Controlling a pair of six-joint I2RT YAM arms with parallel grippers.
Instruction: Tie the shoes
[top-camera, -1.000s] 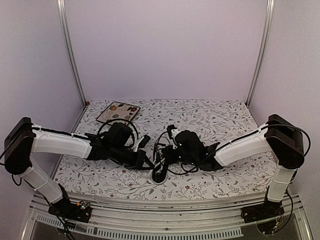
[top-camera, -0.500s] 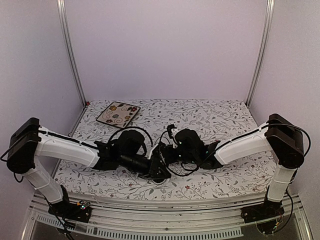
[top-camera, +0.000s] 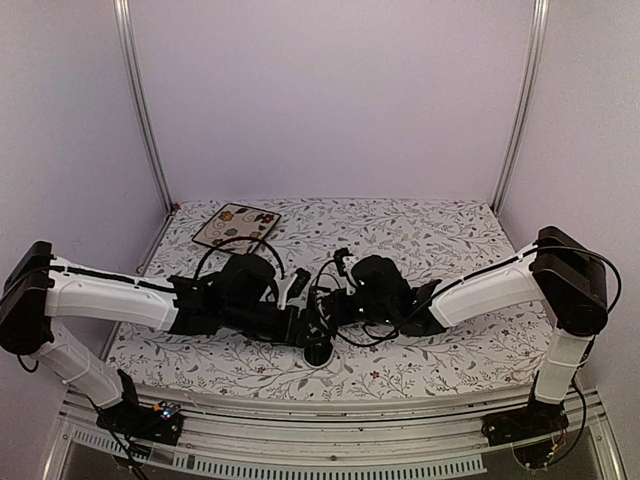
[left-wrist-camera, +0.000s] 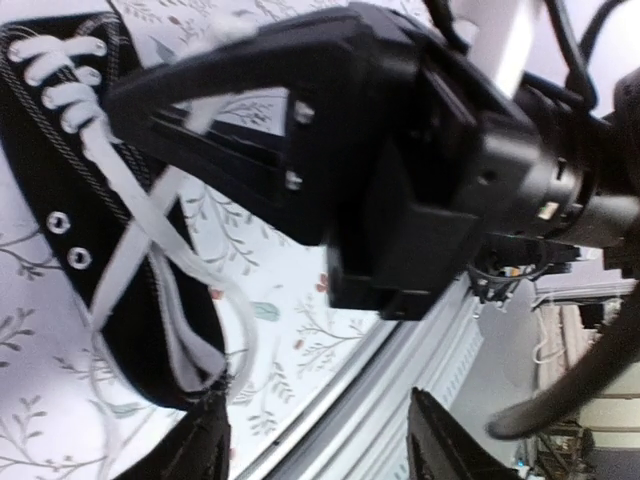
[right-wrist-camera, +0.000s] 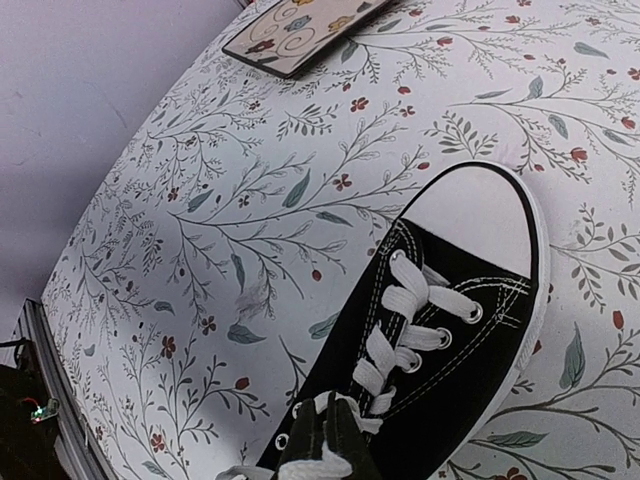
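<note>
The black shoe (right-wrist-camera: 470, 300) with its white toe cap lies on the floral tabletop, and its white laces (right-wrist-camera: 400, 320) run up the tongue. My right gripper (right-wrist-camera: 325, 404) sits over the shoe's upper eyelets, shut on a strand of white lace. In the left wrist view the shoe (left-wrist-camera: 35, 170) is at the left with loose lace ends (left-wrist-camera: 140, 250) trailing across it. My left gripper (left-wrist-camera: 320, 450) stands open beside the shoe's edge with nothing between its fingers. The right gripper's body (left-wrist-camera: 380, 150) hangs just above it. From the top, both grippers (top-camera: 312, 335) (top-camera: 338, 308) cover most of the shoe.
A square floral plate (top-camera: 237, 225) lies at the back left of the table (top-camera: 450, 235), also seen in the right wrist view (right-wrist-camera: 300, 25). The table's metal front rail (left-wrist-camera: 400, 370) runs close under the left gripper.
My left arm has moved only a little and its jaws have gone from shut to open. The right arm has stayed nearly still, still shut.
</note>
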